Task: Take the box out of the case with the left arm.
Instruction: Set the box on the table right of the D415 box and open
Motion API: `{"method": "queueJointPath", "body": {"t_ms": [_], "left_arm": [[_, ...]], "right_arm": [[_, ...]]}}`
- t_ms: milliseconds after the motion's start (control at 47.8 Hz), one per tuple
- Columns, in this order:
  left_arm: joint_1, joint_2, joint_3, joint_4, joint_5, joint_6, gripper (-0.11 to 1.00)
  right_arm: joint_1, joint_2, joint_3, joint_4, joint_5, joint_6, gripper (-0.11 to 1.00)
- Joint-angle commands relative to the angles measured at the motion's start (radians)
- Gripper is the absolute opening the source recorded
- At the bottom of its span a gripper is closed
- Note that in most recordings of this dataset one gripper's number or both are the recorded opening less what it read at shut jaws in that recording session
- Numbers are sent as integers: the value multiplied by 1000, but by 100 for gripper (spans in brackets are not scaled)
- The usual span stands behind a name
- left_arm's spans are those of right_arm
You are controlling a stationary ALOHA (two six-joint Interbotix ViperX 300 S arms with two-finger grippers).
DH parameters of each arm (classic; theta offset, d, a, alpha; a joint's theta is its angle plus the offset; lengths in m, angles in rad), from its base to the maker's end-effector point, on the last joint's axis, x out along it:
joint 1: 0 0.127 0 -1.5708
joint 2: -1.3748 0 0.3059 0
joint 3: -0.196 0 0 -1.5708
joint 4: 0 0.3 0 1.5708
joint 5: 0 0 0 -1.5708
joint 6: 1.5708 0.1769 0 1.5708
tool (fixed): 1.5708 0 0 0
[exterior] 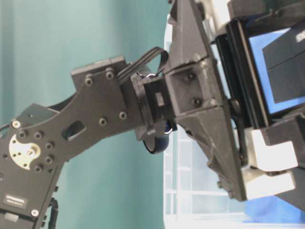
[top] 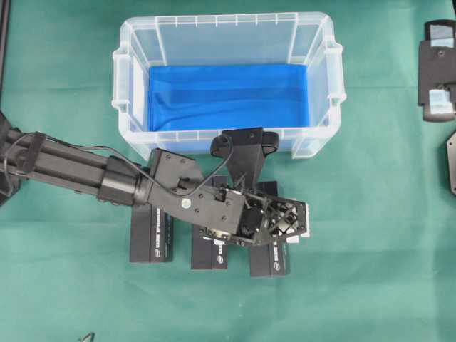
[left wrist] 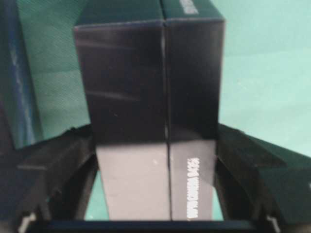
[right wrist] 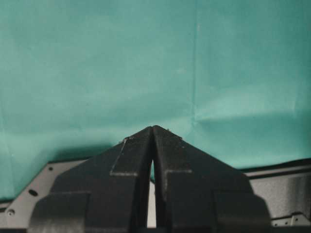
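Observation:
The clear case stands at the back with only its blue sheet inside. In front of it on the green cloth, my left gripper is down around the rightmost black box. In the left wrist view this box fills the gap of the left gripper, and both black fingers are at its long sides. I cannot tell whether the box rests on the cloth. The right gripper is shut and holds nothing over bare cloth.
Two more black boxes lie side by side left of the one at the left gripper, partly under the left arm. Black parts of the right arm sit at the far right edge.

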Motion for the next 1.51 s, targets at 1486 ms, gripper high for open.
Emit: {"method": "queueJointPath", "body": {"t_ms": [1486], "left_arm": [[78,-141,-114,-17,178,106,87]], "right_arm": [[2,2,-9,-5,-6,-5,3]]}}
